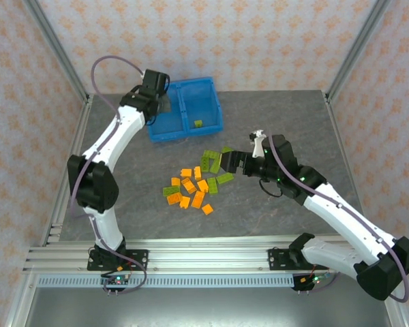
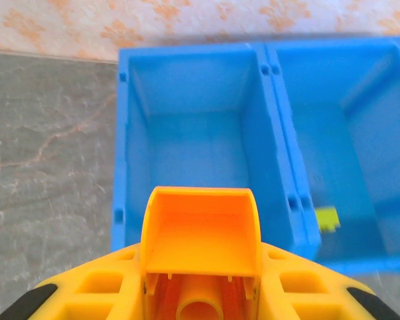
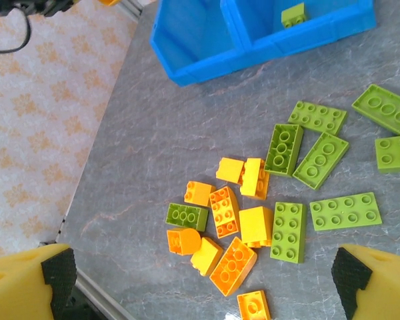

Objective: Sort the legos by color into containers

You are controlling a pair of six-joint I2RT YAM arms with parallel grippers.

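My left gripper [image 2: 200, 273] is shut on an orange lego [image 2: 200, 230], hanging over the left compartment of the blue bin [image 2: 280, 133]. From the top, this gripper [image 1: 158, 102] sits at the bin's [image 1: 215, 112] left end. One green lego [image 2: 327, 219] lies in the right compartment [image 1: 198, 123]. On the table, orange legos [image 1: 191, 189] are clustered, with green legos [image 1: 215, 160] behind them. My right gripper [image 1: 228, 162] hovers open above the green ones. Its wrist view looks down past the wide-apart gripper [image 3: 200, 283] at orange legos [image 3: 237, 220] and green legos [image 3: 320, 160].
The grey table's left edge [image 3: 107, 133] runs well left of the bin and the pile. A metal rail [image 1: 204, 255] crosses the near edge, where both arm bases stand. Slanted frame posts [image 1: 54, 48] rise at the back corners.
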